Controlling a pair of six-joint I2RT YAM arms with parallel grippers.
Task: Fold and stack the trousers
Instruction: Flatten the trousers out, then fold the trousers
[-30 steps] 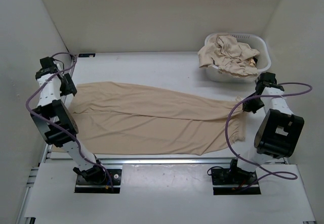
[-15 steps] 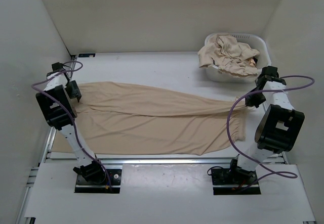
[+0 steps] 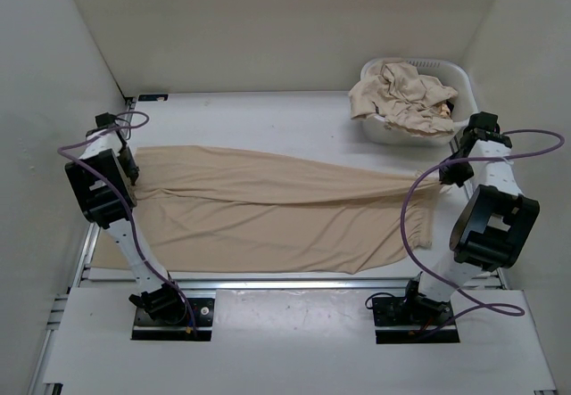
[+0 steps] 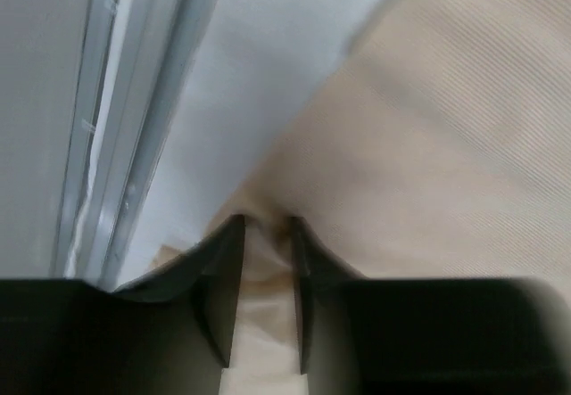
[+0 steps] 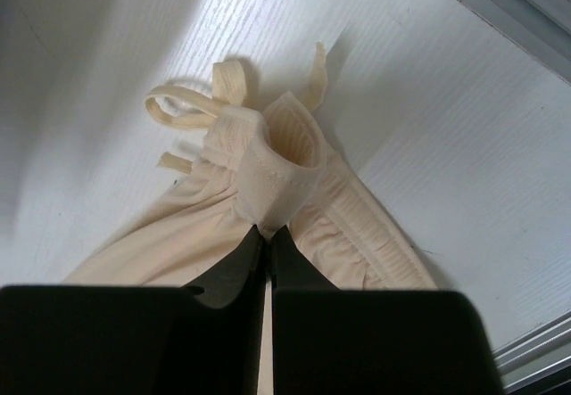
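The beige-tan trousers [image 3: 268,208] lie spread across the table, legs toward the left and waistband toward the right. My left gripper [image 3: 130,170] is partly open at the far leg's end at the left edge; the cloth [image 4: 401,145] bunches between its fingers [image 4: 227,270]. My right gripper [image 3: 443,174] is shut on the far corner of the elastic waistband [image 5: 277,172], with the drawstring [image 5: 192,101] lying loose beyond it. The far edge of the trousers lies loosely curved on the table toward the left.
A white slotted laundry basket [image 3: 466,87] with more crumpled beige cloth [image 3: 401,96] stands at the back right, close behind my right arm. The table's metal rail [image 4: 116,119] runs along the left edge by my left gripper. White walls enclose the table.
The left gripper has come down to the cloth; the right gripper has moved outward and slightly back, still holding its end of the trousers.
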